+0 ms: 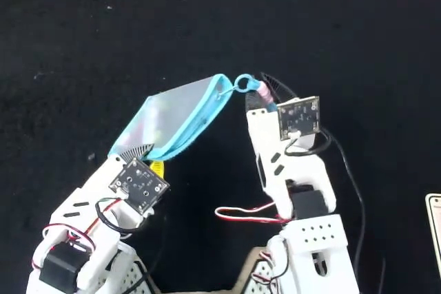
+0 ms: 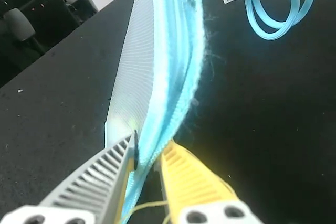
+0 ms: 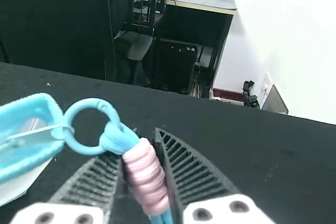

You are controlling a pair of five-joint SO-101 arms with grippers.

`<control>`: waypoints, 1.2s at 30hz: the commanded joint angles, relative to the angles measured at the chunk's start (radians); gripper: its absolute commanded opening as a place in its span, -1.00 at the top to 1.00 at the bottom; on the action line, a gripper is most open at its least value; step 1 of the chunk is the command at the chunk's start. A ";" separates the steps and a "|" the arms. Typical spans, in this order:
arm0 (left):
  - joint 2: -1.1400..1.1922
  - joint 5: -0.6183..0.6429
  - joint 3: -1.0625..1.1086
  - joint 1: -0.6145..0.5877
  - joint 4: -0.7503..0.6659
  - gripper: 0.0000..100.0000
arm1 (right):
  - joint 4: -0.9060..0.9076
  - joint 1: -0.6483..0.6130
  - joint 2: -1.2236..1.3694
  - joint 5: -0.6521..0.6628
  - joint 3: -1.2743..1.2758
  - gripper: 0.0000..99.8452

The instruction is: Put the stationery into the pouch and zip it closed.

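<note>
High view: a flat translucent pouch with light-blue fabric trim [image 1: 176, 111] is stretched between the two arms over the black tabletop [image 1: 358, 46], slanting from 7 o'clock to 1 o'clock.

At the 7 o'clock end sits the left gripper [image 1: 147, 158]. Left wrist view shows its grey and yellow jaws pinching the pouch's blue edge.

At the 1 o'clock corner a light-blue plastic ring [image 1: 243, 84] joins the pouch. Just at 4 o'clock of the ring is the right gripper [image 1: 260, 98], jaws clamped on a pink ribbed bead [image 3: 144, 174] strung on a blue cord.

Whether the zip is closed, cannot tell.
</note>
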 commanded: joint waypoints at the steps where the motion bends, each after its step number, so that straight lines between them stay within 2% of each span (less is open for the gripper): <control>1: 0.026 0.017 -0.007 -0.004 0.008 0.94 | -0.083 0.061 0.102 -0.014 -0.027 0.98; 9: 0.026 0.017 0.013 -0.004 0.003 0.94 | -0.155 0.121 0.374 -0.014 -0.119 0.98; 36: 0.026 0.017 0.015 -0.004 0.006 0.94 | -0.155 0.143 0.395 -0.014 -0.116 0.98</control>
